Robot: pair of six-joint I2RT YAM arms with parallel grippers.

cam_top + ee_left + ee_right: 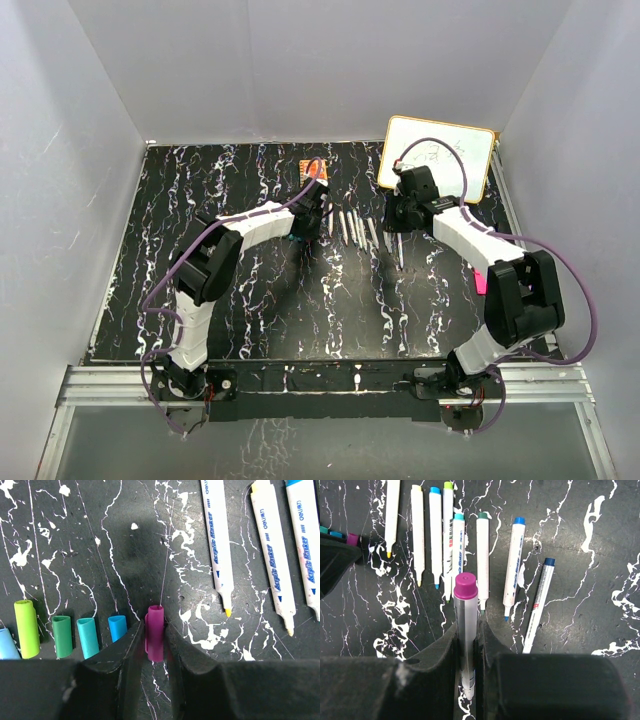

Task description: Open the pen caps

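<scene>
My left gripper [154, 630] is shut on a magenta pen cap [154, 641], held low over the black mat. To its left, several loose caps lie in a row: blue [117, 628], teal [87, 637], green [62, 636], yellow-green [26, 628] and pale blue [5, 645]. My right gripper [466, 627] is shut on a pen with a magenta end [465, 610], its bare tip pointing back between the fingers. Several uncapped pens [436, 535] lie side by side beyond it. In the top view the left gripper [305, 232] and right gripper [398, 222] flank the pen row [355, 228].
A white whiteboard [437, 158] leans at the back right. An orange square block [314, 172] sits behind the left gripper. A slim blue-ended pen [538, 602] lies angled at the right of the row. A pink object [481, 282] lies by the right arm.
</scene>
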